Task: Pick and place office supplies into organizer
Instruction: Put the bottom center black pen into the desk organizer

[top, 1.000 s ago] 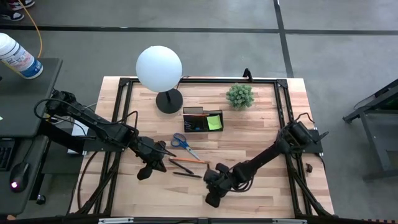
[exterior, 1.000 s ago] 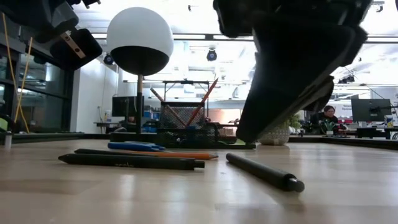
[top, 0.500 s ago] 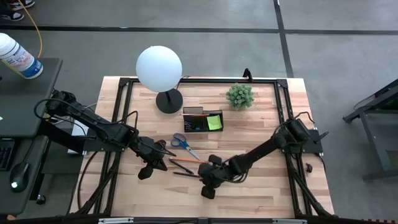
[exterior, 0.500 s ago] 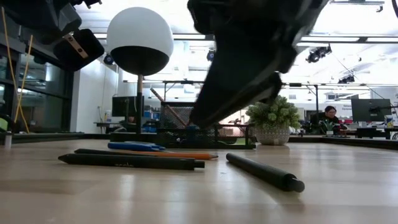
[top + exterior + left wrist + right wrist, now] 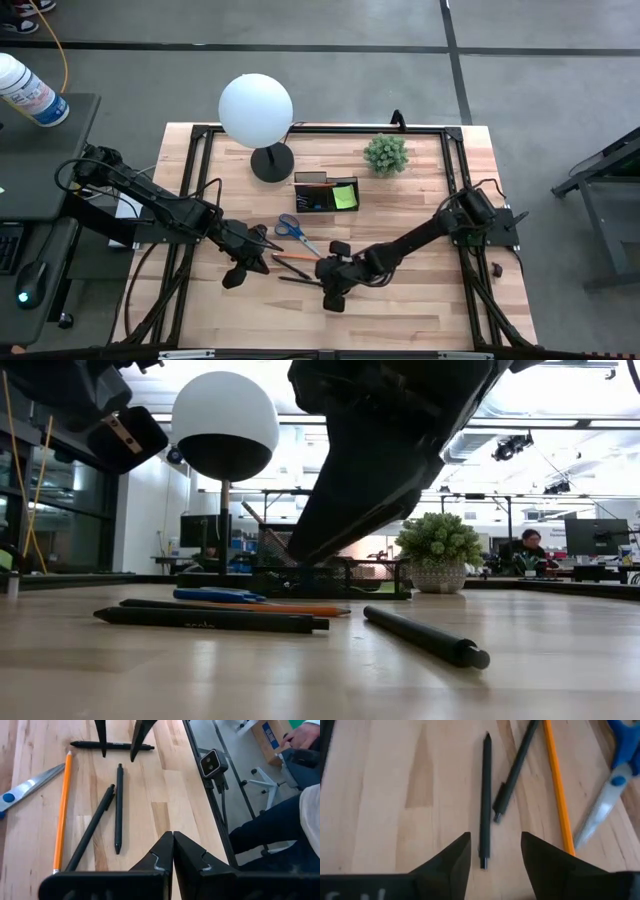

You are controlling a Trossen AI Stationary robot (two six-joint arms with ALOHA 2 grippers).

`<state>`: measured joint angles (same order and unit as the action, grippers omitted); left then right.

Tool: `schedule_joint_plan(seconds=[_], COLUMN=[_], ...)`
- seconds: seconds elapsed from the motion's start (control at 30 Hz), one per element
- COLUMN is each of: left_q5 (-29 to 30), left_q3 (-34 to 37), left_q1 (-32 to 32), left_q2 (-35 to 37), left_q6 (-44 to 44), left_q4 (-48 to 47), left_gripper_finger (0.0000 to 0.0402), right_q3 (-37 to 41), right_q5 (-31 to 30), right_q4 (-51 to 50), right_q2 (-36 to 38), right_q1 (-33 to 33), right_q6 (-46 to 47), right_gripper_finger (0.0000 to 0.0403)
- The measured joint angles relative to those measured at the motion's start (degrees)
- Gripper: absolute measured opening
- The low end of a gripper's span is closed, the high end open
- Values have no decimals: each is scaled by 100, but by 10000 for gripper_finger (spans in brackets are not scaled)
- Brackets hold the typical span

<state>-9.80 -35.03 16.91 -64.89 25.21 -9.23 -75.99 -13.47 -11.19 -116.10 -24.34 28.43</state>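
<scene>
Hovering over the table (image 5: 430, 300), the right gripper (image 5: 495, 851) had its fingers spread, one black pen (image 5: 485, 800) lying between them untouched. Just beyond lay a second pen (image 5: 512, 770), an orange pencil (image 5: 557, 785) and the scissors (image 5: 607, 795). Farther off stood the organizer (image 5: 325, 192). The left gripper (image 5: 173, 851) waited nearby, closed.
</scene>
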Motion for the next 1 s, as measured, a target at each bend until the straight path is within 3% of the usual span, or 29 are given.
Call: schedule_joint_plan(seconds=[0.37, 0.53, 1.0], left_q5=[92, 190, 190], left_q3=[0, 0, 0], left_q1=[0, -1, -2], left_q2=[1, 1, 1], left_q6=[-90, -94, -94], left_q4=[-45, -69, -135], left_gripper_finger=[1, 1, 1], right_q3=[-176, -235, -507], right_q5=[13, 242, 170], right_q4=[28, 185, -174], right_q2=[-111, -356, -784], right_q1=[-17, -27, -42], right_q6=[-343, -147, -141], right_gripper_finger=[143, 147, 138])
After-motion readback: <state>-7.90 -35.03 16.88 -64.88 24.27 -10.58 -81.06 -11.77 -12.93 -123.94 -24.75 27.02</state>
